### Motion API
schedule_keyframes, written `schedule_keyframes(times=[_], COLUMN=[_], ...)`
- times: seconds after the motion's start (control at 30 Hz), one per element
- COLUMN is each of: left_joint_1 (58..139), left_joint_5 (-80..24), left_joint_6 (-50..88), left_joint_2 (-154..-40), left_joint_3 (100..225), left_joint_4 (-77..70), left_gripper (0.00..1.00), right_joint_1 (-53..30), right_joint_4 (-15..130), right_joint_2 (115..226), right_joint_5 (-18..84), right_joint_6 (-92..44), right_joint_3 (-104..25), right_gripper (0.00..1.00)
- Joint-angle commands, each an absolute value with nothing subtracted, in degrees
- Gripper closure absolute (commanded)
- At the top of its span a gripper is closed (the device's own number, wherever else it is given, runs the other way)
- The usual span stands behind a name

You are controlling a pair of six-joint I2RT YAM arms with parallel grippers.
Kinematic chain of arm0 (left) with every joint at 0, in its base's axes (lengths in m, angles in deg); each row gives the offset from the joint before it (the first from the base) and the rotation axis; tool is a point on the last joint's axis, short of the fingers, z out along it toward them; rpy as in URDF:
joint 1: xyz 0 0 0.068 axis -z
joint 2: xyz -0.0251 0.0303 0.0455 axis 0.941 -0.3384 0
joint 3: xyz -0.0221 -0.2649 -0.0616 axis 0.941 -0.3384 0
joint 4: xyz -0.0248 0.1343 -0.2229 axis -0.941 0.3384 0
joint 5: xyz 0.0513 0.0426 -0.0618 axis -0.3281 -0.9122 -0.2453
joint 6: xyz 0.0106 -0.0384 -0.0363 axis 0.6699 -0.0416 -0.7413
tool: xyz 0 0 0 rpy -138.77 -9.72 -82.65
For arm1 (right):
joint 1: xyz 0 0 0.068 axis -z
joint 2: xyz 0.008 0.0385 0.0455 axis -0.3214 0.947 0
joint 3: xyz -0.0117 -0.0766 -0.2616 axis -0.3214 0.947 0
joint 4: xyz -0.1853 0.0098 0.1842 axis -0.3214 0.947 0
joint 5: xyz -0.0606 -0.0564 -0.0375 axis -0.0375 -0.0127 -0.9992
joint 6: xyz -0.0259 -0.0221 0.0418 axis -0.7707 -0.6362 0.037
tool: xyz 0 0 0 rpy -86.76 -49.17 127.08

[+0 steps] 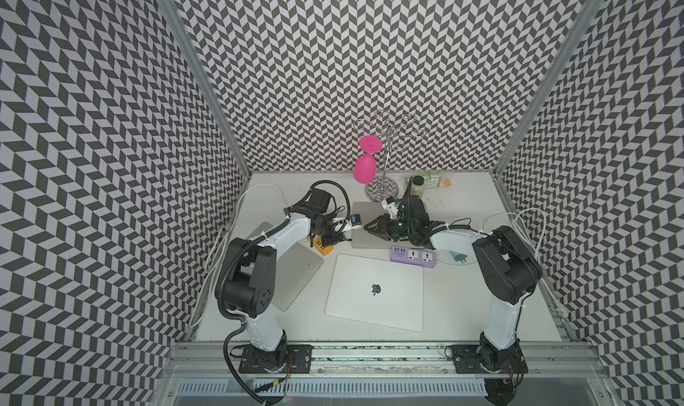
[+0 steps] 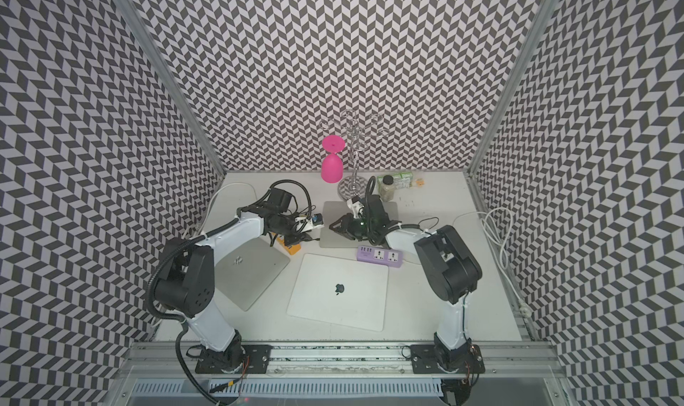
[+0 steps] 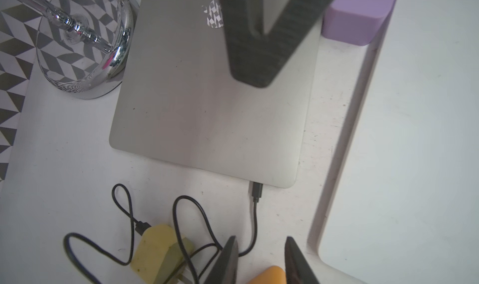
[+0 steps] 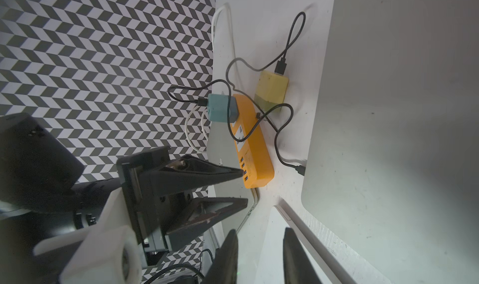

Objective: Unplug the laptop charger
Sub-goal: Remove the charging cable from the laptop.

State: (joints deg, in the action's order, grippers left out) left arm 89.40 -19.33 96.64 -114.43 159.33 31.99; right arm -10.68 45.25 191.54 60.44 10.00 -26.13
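Note:
A closed grey laptop (image 1: 361, 209) (image 3: 207, 114) (image 4: 388, 101) lies at the back middle. The charger's black connector (image 3: 256, 190) (image 4: 299, 169) is plugged into its edge. Its thin black cable (image 3: 255, 225) runs toward an orange power strip (image 1: 322, 248) (image 4: 252, 150) that carries a teal adapter (image 4: 220, 109). My left gripper (image 3: 261, 238) (image 1: 342, 238) is open and empty, a short way back from the connector and above the strip's end. My right gripper (image 4: 260, 231) (image 1: 369, 227) is open and empty, hovering over the grey laptop.
A loose yellow adapter (image 3: 155, 251) with its own cable lies beside the orange strip. A white laptop (image 1: 375, 293), a silver laptop (image 1: 296, 271) and a purple power strip (image 1: 412, 256) surround the area. A chrome rack base (image 1: 381, 189) with a pink glass (image 1: 365, 165) stands behind.

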Motion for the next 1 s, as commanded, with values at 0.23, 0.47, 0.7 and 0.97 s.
schedule_keyframes(times=[0.23, 0.47, 0.7, 0.97], left_joint_1=[91.34, 92.49, 92.80, 92.89], left_joint_5=[-22.81, -23.75, -23.42, -23.38], left_joint_6=[97.98, 98.49, 99.58, 100.84], left_joint_2=[-121.40, -123.15, -125.35, -126.33], left_joint_3=[163.67, 162.82, 164.15, 164.67], left_joint_4=[31.14, 27.75, 29.45, 30.36], left_gripper=[0.70, 0.73, 0.76, 0.81], right_joint_1=[-9.85, -8.24, -7.79, -7.71], right_joint_4=[39.26, 38.61, 37.68, 37.50], right_joint_2=[195.85, 198.71, 200.68, 201.92], right_joint_5=[62.40, 64.04, 65.32, 65.97], right_joint_6=[12.14, 11.78, 11.83, 11.84], right_joint_3=[-25.44, -26.35, -25.67, -26.14], right_gripper=[0.85, 0.93, 0.98, 0.99])
